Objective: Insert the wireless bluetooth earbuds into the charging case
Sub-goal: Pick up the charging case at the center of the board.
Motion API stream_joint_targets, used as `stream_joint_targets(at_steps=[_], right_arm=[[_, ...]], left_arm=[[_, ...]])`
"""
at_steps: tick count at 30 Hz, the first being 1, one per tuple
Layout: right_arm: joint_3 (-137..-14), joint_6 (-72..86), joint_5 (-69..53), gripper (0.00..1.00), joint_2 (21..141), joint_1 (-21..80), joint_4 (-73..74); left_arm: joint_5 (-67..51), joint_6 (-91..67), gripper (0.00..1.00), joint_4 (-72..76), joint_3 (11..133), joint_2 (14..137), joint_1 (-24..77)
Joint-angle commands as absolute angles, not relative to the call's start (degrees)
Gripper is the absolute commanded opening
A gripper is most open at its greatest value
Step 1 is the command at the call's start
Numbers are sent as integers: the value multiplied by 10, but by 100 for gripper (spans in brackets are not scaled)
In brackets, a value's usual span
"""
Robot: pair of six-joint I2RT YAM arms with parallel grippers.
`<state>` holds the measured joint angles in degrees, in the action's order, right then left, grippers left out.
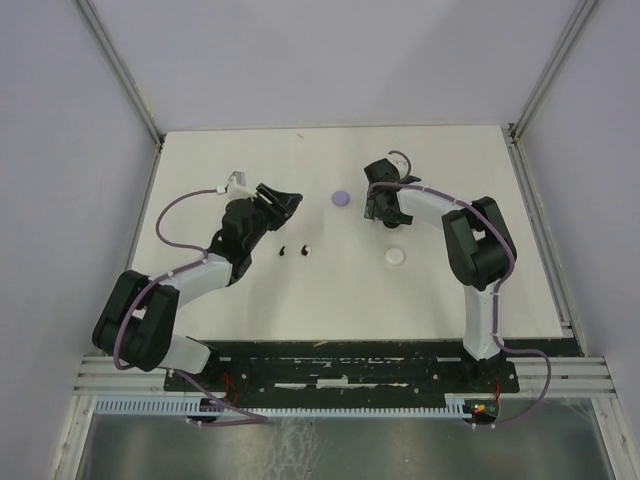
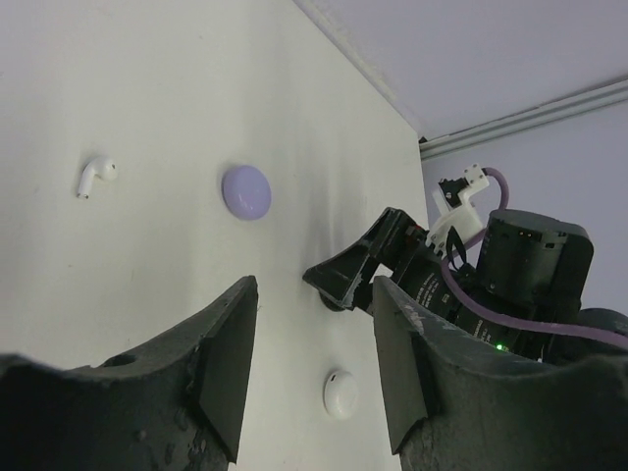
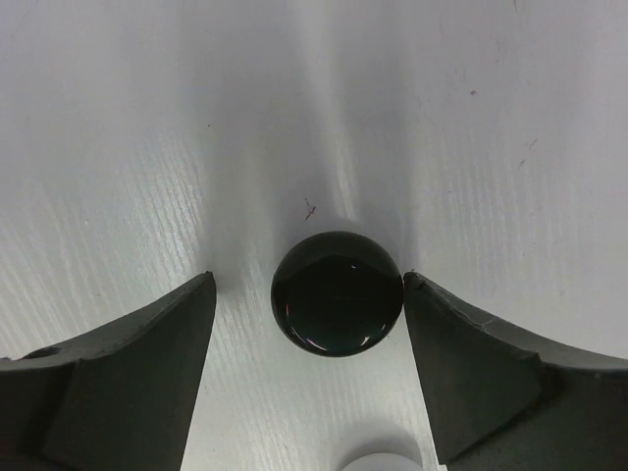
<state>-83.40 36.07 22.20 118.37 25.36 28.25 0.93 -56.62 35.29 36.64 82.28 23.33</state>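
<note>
Table: white table (image 1: 450, 300) with pale walls at 9, 12 and 3 o'clock; the arm bases sit at 6 o'clock.
Left pincer: the left gripper (image 1: 288, 200) is at about 10 o'clock from the table's middle. In its own wrist view the left gripper (image 2: 314, 285) has its jaws moderately apart, with nothing between them.
Right pincer: the right gripper (image 1: 379, 212) is at about 1 o'clock from the table's middle. In its wrist view the right gripper (image 3: 309, 285) stands wide.
Black disc: the glossy black disc (image 3: 337, 292) lies flat on the table between the right fingers, with a clear gap on the left side only. The right gripper partly hides it in the top view.
Earbuds, dark: the black earbud (image 1: 285, 250) and the second earbud (image 1: 306, 248), dark with a pale fleck, lie just beside each other on the table. They are at 6 o'clock of the left gripper, near it but apart.
Earbud, white: the white earbud (image 2: 96, 175) lies loose on the table at 9 o'clock of the lilac disc in the left wrist view.
Lilac disc: the lilac disc (image 1: 340, 198) lies between the two grippers and touches neither.
White disc: the white disc (image 1: 396, 257) is at 5 o'clock of the right gripper.
Writing: any lettering on the discs or earbuds is too small to read.
Marks: a thin reddish scratch (image 3: 309, 208) shows on the table at 11 o'clock of the black disc. A green light (image 2: 500, 344) glows on the right arm's wrist.
</note>
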Motion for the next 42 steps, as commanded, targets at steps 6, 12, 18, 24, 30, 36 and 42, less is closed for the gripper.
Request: stream_joint_targets(at_steps=[6, 12, 18, 24, 30, 36, 42], right_arm=[[-798, 359, 259, 73, 1176, 247, 300], [-783, 356, 255, 63, 1174, 240, 290], [-749, 328, 242, 47, 1150, 233, 245], [-716, 234, 159, 40, 1117, 238, 147], [-687, 140, 34, 39, 1095, 278, 61], [-649, 83, -98, 35, 1064, 309, -19], [-618, 14, -170, 34, 1019, 335, -48]], left_arm=[[-4, -533, 55, 377, 336, 780, 234], [-28, -537, 54, 392, 326, 781, 234], [-108, -525, 53, 432, 332, 815, 234], [-178, -543, 53, 457, 359, 871, 227], [-270, -585, 53, 498, 387, 937, 193], [-341, -604, 51, 520, 416, 998, 182], [-343, -574, 50, 454, 434, 1011, 182]])
